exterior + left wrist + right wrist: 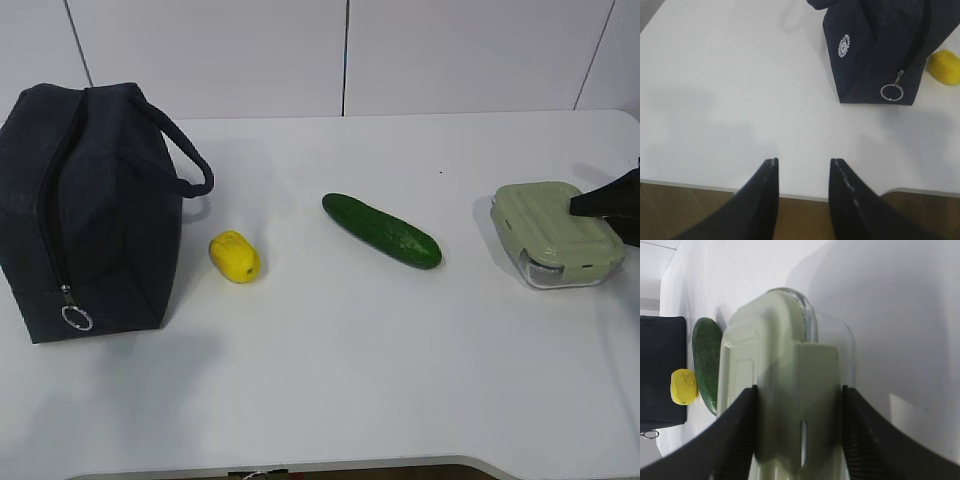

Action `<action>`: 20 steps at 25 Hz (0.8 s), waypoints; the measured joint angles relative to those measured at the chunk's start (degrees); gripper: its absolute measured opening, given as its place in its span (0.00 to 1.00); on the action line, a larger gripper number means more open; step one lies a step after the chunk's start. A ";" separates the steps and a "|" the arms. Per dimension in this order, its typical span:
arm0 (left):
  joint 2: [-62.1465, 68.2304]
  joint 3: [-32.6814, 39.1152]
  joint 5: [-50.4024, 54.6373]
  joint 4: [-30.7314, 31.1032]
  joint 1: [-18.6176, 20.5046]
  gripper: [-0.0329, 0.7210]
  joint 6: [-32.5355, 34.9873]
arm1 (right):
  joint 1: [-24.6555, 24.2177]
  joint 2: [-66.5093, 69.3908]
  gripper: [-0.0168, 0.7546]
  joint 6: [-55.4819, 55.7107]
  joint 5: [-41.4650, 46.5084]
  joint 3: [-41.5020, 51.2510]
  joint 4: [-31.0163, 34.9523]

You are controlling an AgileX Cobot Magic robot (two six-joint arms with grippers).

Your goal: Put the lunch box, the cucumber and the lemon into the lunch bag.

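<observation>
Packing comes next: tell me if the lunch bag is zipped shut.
Open. The lunch bag stands upright, its zipper line open with the ring pull hanging at its lower end.

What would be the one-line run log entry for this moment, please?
right gripper: jaws around lunch box lid clip | left gripper: open, empty | lemon, cucumber: on table | lunch bag: unzipped
</observation>
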 joint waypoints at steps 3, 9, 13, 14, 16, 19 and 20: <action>1.86 0.00 0.00 0.00 0.00 0.36 0.00 | 0.00 -0.34 0.51 0.20 0.00 0.00 0.00; 2.83 0.00 -0.02 0.00 0.00 0.36 0.11 | 0.09 -1.64 0.51 1.06 -1.53 0.10 -0.90; 2.83 0.00 -0.02 0.00 0.00 0.36 0.11 | 0.09 -2.50 0.51 1.75 -1.62 0.23 -0.90; 2.83 0.00 -0.02 0.10 0.00 0.36 0.11 | 0.09 -2.64 0.51 1.84 -1.62 0.23 -0.90; 2.83 -0.74 -0.02 0.24 0.00 0.36 0.19 | 0.34 -3.17 0.51 1.98 -1.74 0.23 -0.90; 2.83 -2.25 -0.02 0.37 0.00 0.36 0.19 | 1.18 -4.02 0.51 2.35 -1.84 0.23 -0.90; 2.83 -2.77 -0.02 0.37 0.00 0.36 0.19 | 1.61 -4.32 0.51 2.39 -1.96 0.23 -0.90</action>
